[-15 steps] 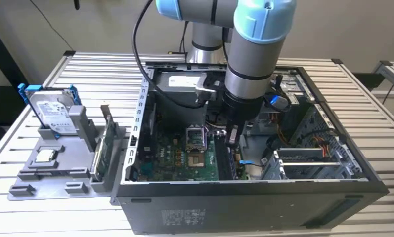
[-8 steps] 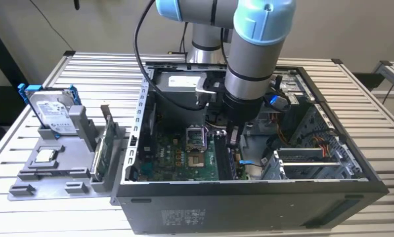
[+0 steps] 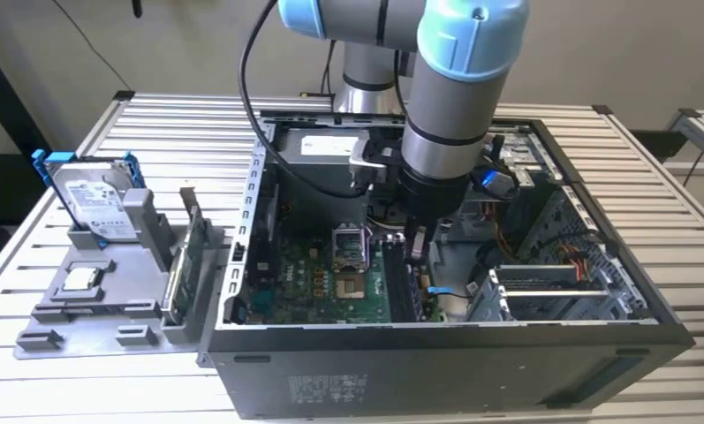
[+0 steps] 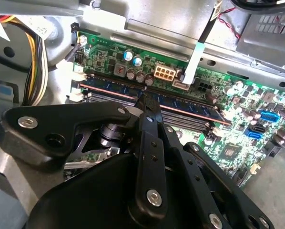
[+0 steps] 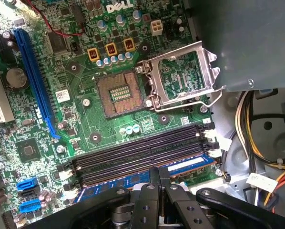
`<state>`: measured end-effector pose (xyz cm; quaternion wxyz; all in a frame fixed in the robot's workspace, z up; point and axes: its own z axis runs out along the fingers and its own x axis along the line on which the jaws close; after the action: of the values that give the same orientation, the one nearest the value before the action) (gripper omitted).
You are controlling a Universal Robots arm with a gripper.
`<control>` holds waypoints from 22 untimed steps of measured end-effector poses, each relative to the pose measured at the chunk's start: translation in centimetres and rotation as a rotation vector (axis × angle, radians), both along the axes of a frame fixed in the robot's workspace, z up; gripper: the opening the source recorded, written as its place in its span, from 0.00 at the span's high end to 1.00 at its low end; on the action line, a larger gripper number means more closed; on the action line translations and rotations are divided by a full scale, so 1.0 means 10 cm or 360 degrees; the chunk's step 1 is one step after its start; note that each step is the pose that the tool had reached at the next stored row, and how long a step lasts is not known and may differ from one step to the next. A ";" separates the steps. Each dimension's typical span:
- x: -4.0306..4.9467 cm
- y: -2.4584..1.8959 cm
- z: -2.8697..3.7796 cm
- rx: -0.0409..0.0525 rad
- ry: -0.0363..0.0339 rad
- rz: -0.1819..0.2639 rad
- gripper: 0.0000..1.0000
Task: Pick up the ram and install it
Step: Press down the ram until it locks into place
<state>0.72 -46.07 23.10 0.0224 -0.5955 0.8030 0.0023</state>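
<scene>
open computer case (image 3: 446,353) on slatted table (image 3: 45,371), beside grey holder tray (image 3: 93,309) with silver hard drive (image 3: 98,208) and green circuit card (image 3: 177,274)

We note matt black plastic on the gripper (image 4: 149,102) linkage; glossy green motherboard (image 5: 80,86); bright bare-metal socket frame (image 5: 180,78); ribbed matt metal table (image 3: 45,389); satin black computer case (image 3: 446,371) wall.
</scene>
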 end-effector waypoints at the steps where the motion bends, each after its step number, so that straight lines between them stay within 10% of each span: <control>1: 0.000 0.000 -0.002 0.0000 0.0000 0.0002 0.89; 18: 0.000 -0.003 -0.139 -0.0004 0.0001 0.0135 0.89; 22: 0.001 0.003 -0.036 0.0002 -0.0001 0.0142 0.89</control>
<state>0.73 -46.04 22.74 0.0228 -0.6307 0.7757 0.0039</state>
